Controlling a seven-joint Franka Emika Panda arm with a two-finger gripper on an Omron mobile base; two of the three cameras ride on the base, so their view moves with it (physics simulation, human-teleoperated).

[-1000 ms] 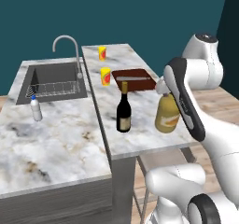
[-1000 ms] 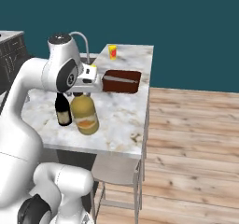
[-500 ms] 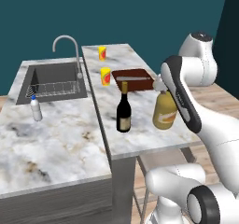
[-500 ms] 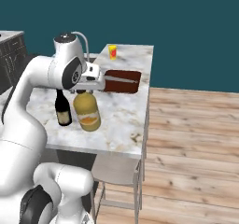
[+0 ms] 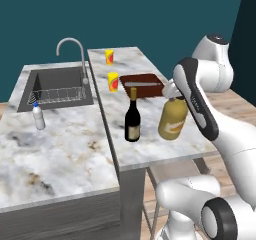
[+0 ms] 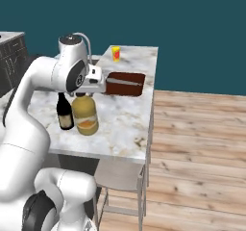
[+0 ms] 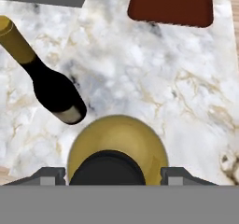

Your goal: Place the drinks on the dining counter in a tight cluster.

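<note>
A squat amber-yellow bottle (image 5: 173,120) (image 6: 85,114) (image 7: 116,143) stands upright at the dining counter (image 5: 150,149) (image 6: 125,124) (image 7: 163,78). My gripper (image 5: 174,97) (image 6: 81,95) (image 7: 112,174) is open around its black cap from above. Whether its base touches the marble I cannot tell. The tall dark wine bottle (image 5: 132,121) (image 6: 64,114) (image 7: 51,87) stands a short gap to its left on the same counter. On the lower worktop, by the sink's front left corner, stands the small blue-capped water bottle (image 5: 38,116).
A brown tray (image 5: 142,84) (image 6: 125,83) (image 7: 172,6) with a knife lies just behind the bottles. Two yellow cups (image 5: 113,81) (image 5: 109,56) stand farther back. The steel sink (image 5: 55,86) with faucet is at the left. A stool (image 6: 120,177) sits under the counter's near end.
My gripper has moved the amber bottle a little to the left, closer to the wine bottle. The other things have not moved.
</note>
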